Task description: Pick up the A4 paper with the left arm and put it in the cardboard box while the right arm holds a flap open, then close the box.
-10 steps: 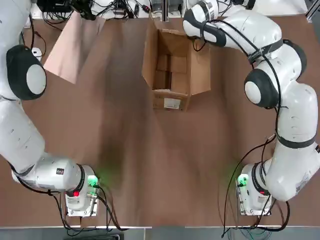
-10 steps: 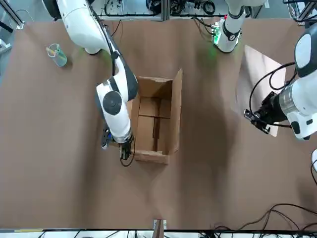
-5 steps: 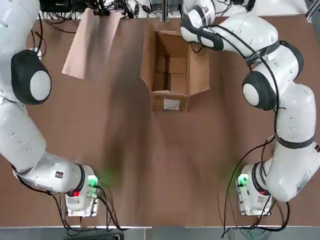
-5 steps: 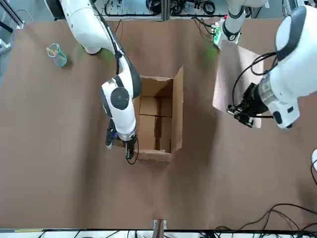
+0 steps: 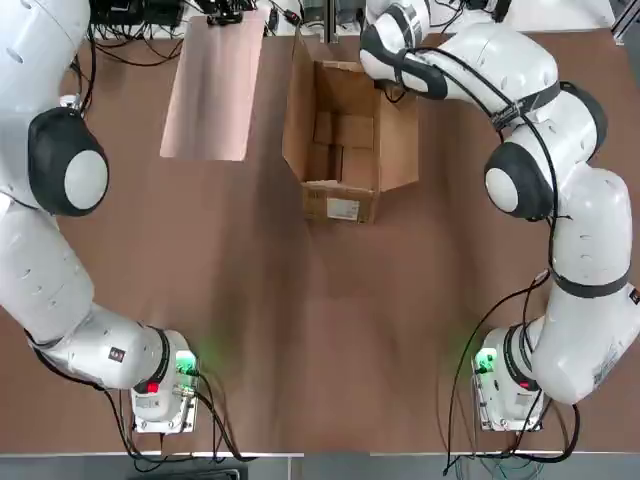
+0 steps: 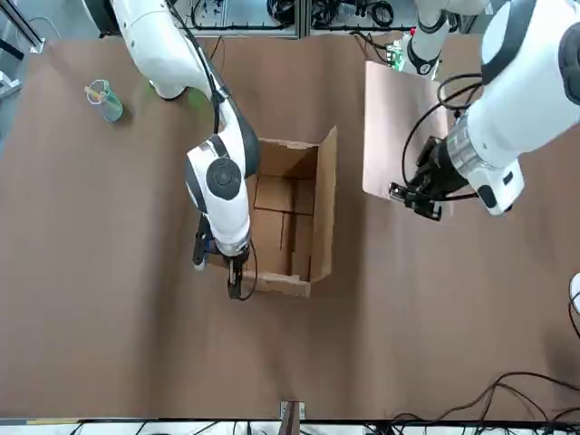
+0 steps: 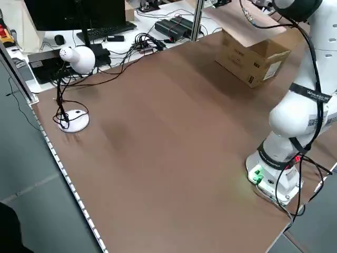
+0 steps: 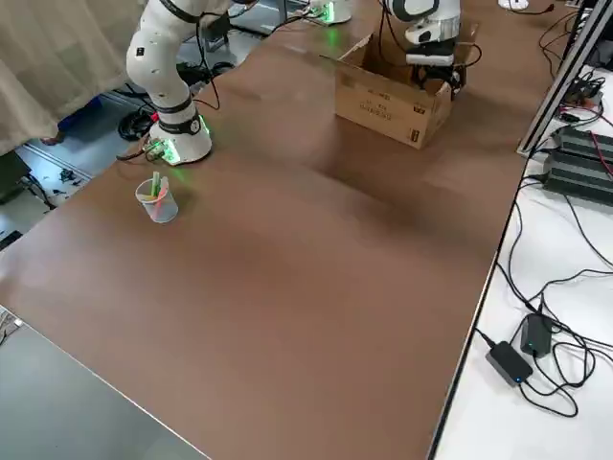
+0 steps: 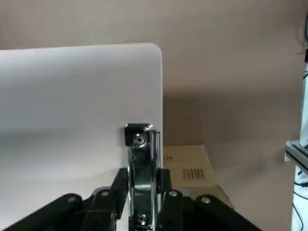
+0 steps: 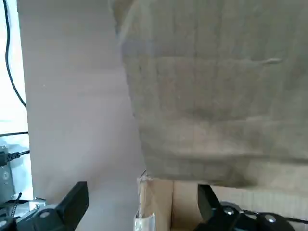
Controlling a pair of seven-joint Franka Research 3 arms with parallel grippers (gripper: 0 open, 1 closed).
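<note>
Paper (image 5: 212, 88): carried nearer the box (image 5: 343, 130), left fingers (image 9: 115, 190) clamped on its clip. Right fingers (image 10: 72, 204) now spread wide, gripping nothing, so no flap is held.

L gripper (image 6: 410, 193) raised, fingers clamped on sth; R gripper (image 10: 139, 211) low, wrist bent down, jaws wide apart.
</note>
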